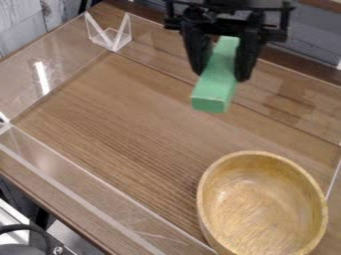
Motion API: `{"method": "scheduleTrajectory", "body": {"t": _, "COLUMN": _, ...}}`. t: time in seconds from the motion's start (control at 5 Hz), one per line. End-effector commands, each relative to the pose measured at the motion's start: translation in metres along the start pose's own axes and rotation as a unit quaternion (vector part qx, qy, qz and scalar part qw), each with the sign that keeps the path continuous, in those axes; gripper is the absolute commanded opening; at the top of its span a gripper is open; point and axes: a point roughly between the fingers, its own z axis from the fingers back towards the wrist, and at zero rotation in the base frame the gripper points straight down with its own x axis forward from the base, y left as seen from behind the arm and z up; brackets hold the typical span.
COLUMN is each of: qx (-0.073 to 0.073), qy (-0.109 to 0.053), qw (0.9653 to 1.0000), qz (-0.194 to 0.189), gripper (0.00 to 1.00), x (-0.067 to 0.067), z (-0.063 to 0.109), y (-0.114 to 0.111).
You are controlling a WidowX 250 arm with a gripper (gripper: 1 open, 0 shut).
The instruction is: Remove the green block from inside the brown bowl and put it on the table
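Observation:
My gripper point(224, 58) hangs high over the back of the table point(127, 120), pointing down and shut on the green block point(214, 85). The bright green bar hangs below the black fingers point(198, 48), tilted, well above the wood. The brown bowl point(262, 206) sits at the front right with nothing inside it, below and to the right of the gripper.
Low clear plastic walls point(54, 169) edge the tabletop at the left and front. A small clear stand point(110, 33) sits at the back left corner. The arm's black body fills only part of the top of the view.

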Motion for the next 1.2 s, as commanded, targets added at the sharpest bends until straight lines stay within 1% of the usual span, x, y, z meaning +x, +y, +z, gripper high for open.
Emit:
{"method": "scheduleTrajectory", "body": {"t": 0.0, "qx": -0.007, "qy": -0.023, "qw": 0.9993, "qz": -0.027, "gripper": 0.00, "x": -0.002, "z": 0.003, "y": -0.014}}
{"method": "scheduleTrajectory", "body": {"t": 0.2, "qx": -0.009, "qy": -0.024, "qw": 0.9984, "qz": -0.049, "gripper": 0.00, "x": -0.008, "z": -0.005, "y": -0.022}}
{"method": "scheduleTrajectory", "body": {"t": 0.4, "qx": -0.010, "qy": -0.027, "qw": 0.9977, "qz": -0.062, "gripper": 0.00, "x": -0.014, "z": -0.010, "y": -0.029}}
{"method": "scheduleTrajectory", "body": {"t": 0.6, "qx": -0.010, "qy": -0.030, "qw": 0.9975, "qz": -0.063, "gripper": 0.00, "x": -0.021, "z": -0.015, "y": -0.031}}
{"method": "scheduleTrajectory", "body": {"t": 1.0, "qx": -0.009, "qy": -0.037, "qw": 0.9973, "qz": -0.063, "gripper": 0.00, "x": -0.031, "z": -0.013, "y": -0.028}}
